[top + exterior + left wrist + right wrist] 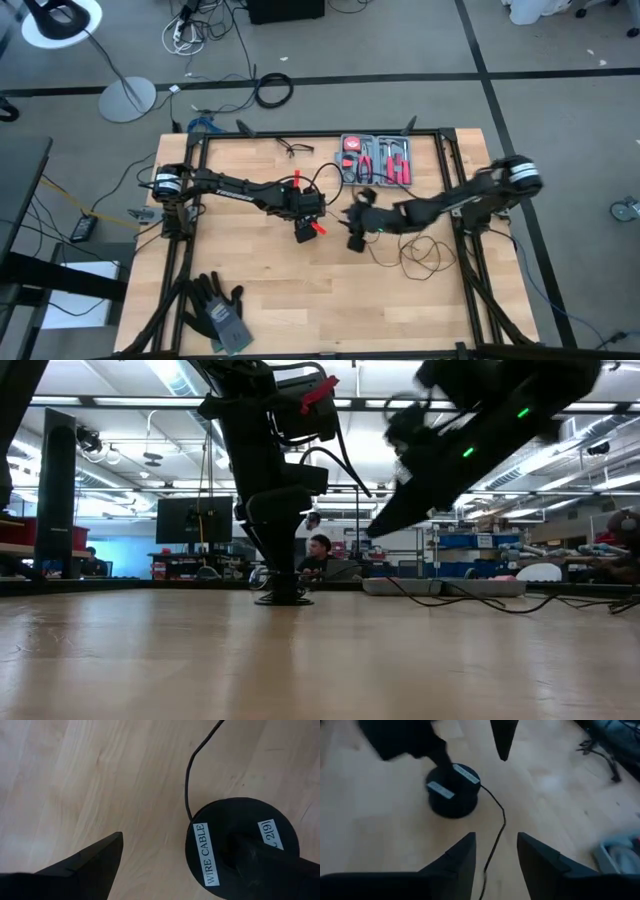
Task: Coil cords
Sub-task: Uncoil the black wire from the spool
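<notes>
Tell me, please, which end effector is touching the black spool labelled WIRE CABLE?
The left end effector: one finger rests on the spool's centre, whereas the right end effector hovers apart from it, open above the thin cable.

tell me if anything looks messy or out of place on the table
The thin black cable sprawls in loose loops near the right arm, uncoiled from the black spool labelled WIRE CABLE. Grey gloves lie at the table's near-left corner.

Overhead camera looks straight down on the whole table (300, 290). Low camera sits at tabletop level, facing across into the room. Both wrist cameras peer down close at the wood, sharing the black spool (240, 847) (452, 792), near the table's centre, slightly toward twelve o'clock.
</notes>
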You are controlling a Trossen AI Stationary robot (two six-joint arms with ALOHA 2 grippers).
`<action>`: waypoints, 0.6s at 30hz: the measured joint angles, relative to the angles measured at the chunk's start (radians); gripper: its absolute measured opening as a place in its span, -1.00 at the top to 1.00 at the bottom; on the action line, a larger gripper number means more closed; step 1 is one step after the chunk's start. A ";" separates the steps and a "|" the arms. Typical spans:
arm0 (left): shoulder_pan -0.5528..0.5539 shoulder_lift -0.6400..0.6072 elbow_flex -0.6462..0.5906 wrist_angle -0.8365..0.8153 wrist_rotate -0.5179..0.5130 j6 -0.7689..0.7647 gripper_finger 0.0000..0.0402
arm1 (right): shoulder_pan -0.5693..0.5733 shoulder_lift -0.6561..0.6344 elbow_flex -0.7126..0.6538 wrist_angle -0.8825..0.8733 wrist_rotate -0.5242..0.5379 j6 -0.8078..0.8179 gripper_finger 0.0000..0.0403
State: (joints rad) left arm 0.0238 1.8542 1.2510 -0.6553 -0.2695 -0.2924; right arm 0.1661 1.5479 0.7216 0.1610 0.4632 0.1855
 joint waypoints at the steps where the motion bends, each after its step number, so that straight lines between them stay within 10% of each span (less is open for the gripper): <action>1: 0.000 0.000 0.000 -0.001 0.000 0.000 -0.83 | -0.025 0.041 0.007 0.043 -0.022 -0.033 0.29; 9: 0.000 0.000 0.000 -0.005 0.001 0.001 -0.83 | -0.178 0.273 0.099 0.128 -0.056 -0.069 0.29; 18: 0.000 0.000 0.000 0.010 0.001 0.019 -0.83 | -0.230 0.329 0.113 0.110 -0.345 0.057 0.45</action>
State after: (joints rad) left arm 0.0242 1.8545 1.2510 -0.6449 -0.2684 -0.2733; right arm -0.0643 1.8767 0.8344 0.2713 0.1183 0.2424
